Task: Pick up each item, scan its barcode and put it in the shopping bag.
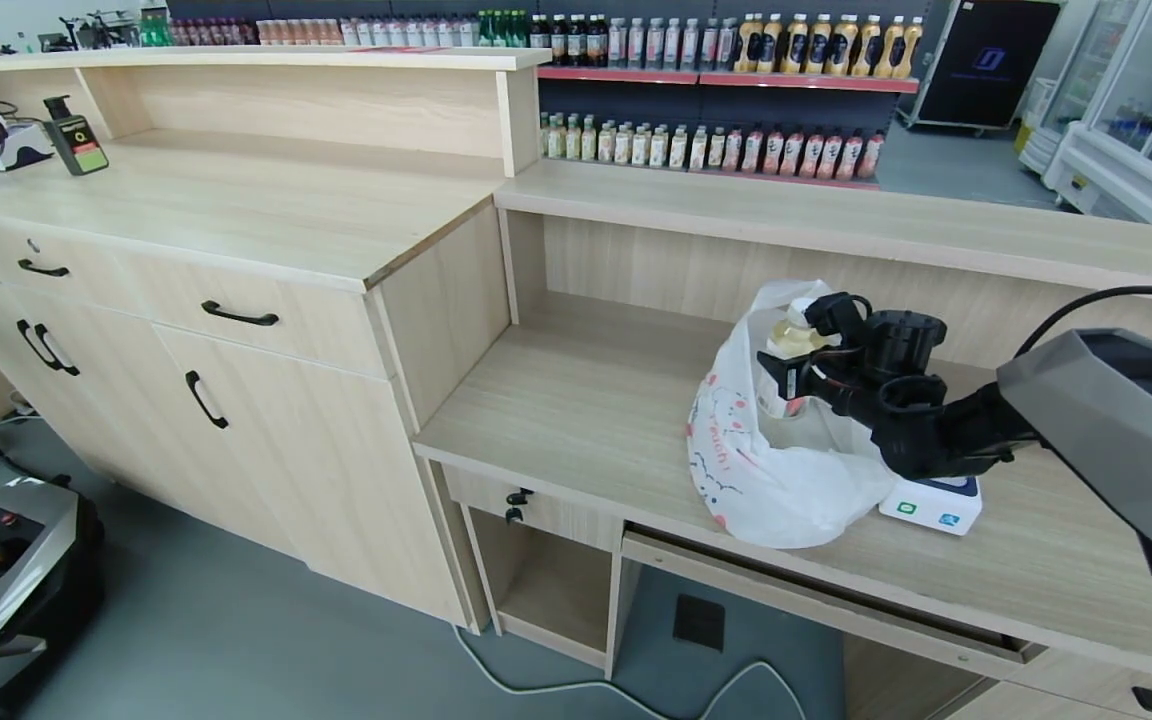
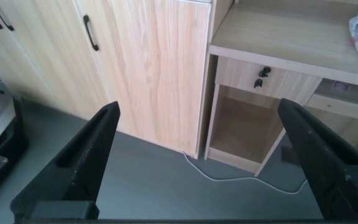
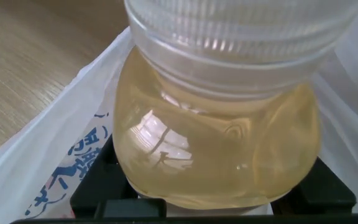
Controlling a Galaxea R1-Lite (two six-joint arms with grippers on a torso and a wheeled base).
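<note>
R gripper (image 1: 794,372) sits at the mouth of the white shopping bag (image 1: 766,470), jaws clamped on a clear bottle (image 3: 216,137) of pale yellow drink. The wrist cam sees the bottle's rounded body and ribbed upper part close up, w/ bag plastic on both sides of it. From the head cam the bottle looks partly inside the bag opening, tho how deep I can't tell. The bag slumps on the lower wooden counter (image 1: 576,400), near its front edge. A small white box (image 1: 931,503) lies just beside the bag, under the R arm. L gripper (image 2: 199,109) hangs low over the grey floor (image 2: 166,180) in front of the cabinet doors (image 2: 148,62) — jaws wide apart, nothing between them — well apart from the bag.
</note>
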